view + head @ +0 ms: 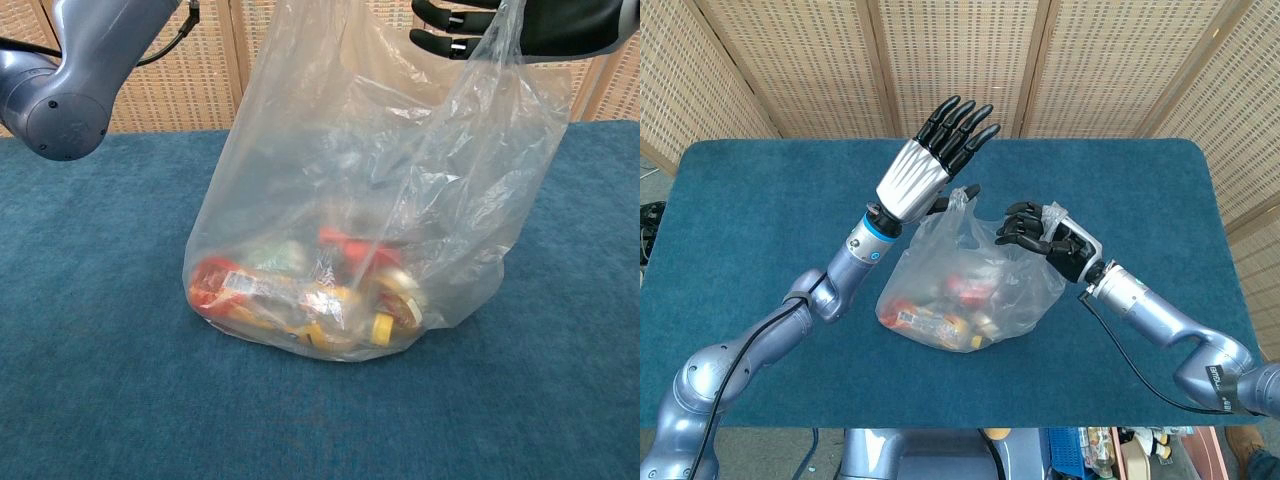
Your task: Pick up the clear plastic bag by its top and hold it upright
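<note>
The clear plastic bag (975,275) stands upright on the blue table, with red and yellow packets (300,295) in its bottom. My left hand (930,160) is above the bag's left top corner. Its fingers are stretched straight up, and the bag's handle is caught at its thumb (965,192). My right hand (1040,232) has its fingers curled into the bag's right top corner. In the chest view the bag (350,190) fills the middle. There the right hand (510,25) grips the plastic at the upper right, and the left arm (75,90) shows without its hand.
The blue table top (760,220) stretches to both sides of the bag and ahead of it. A woven folding screen (960,60) stands behind the far edge. A black cable (1140,365) hangs under my right forearm.
</note>
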`<state>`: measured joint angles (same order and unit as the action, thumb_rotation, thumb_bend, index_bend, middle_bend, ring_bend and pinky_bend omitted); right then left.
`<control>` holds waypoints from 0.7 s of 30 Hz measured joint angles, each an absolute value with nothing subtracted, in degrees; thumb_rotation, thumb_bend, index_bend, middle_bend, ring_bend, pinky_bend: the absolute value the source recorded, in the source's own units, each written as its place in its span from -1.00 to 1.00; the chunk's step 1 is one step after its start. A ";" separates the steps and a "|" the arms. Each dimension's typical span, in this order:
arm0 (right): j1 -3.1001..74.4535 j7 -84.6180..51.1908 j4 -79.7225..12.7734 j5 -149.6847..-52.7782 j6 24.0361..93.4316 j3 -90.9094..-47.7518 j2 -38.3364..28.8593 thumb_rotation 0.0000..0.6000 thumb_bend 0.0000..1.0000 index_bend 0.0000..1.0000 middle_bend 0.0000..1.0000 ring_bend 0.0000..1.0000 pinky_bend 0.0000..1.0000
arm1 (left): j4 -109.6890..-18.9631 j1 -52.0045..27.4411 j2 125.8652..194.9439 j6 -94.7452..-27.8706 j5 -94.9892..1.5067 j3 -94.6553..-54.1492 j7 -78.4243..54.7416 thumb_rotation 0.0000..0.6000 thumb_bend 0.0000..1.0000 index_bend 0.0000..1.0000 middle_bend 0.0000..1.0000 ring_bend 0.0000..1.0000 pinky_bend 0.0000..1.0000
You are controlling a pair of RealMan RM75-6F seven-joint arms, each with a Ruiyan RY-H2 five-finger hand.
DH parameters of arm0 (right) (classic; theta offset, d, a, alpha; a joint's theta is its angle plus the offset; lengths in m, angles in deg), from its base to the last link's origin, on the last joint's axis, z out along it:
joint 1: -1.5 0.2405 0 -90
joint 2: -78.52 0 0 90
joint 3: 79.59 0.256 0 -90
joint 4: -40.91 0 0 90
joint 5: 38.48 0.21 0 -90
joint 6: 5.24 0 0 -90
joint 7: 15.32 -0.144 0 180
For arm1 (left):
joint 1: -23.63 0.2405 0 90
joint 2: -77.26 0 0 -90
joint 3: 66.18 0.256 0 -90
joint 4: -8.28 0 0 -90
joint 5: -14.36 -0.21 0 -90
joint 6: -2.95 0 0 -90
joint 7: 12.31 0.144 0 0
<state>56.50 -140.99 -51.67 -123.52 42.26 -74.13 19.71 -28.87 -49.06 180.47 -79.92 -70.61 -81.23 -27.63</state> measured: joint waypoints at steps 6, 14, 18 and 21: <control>56.20 -140.41 -51.57 -123.43 41.49 -72.94 18.78 1.00 -0.49 -0.20 0.01 -0.32 -0.41 | -32.63 -49.77 179.20 -78.53 -70.30 -82.26 -24.89 1.00 -0.37 -1.00 -1.00 -1.00 -0.93; 55.77 -139.79 -51.33 -122.38 40.63 -71.51 18.33 1.00 -0.48 -0.20 0.00 -0.36 -0.45 | -36.40 -50.14 178.46 -76.60 -70.05 -82.84 -21.52 1.00 -0.37 -1.00 -1.00 -1.00 -0.93; 55.66 -139.83 -51.62 -122.07 40.20 -70.82 18.17 1.00 -0.48 -0.20 0.00 -0.37 -0.45 | -37.24 -50.43 178.48 -75.98 -69.86 -83.28 -19.81 1.00 -0.37 -1.00 -1.00 -1.00 -0.93; 55.43 -140.67 -51.93 -121.97 40.13 -70.10 18.04 1.00 -0.48 -0.21 -0.01 -0.39 -0.45 | -37.80 -50.64 178.58 -75.38 -69.74 -83.69 -18.90 1.00 -0.37 -1.00 -1.00 -1.00 -0.93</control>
<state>55.43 -140.67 -51.93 -121.97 40.13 -70.10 18.04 -37.80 -50.64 178.58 -75.38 -69.74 -83.69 -18.90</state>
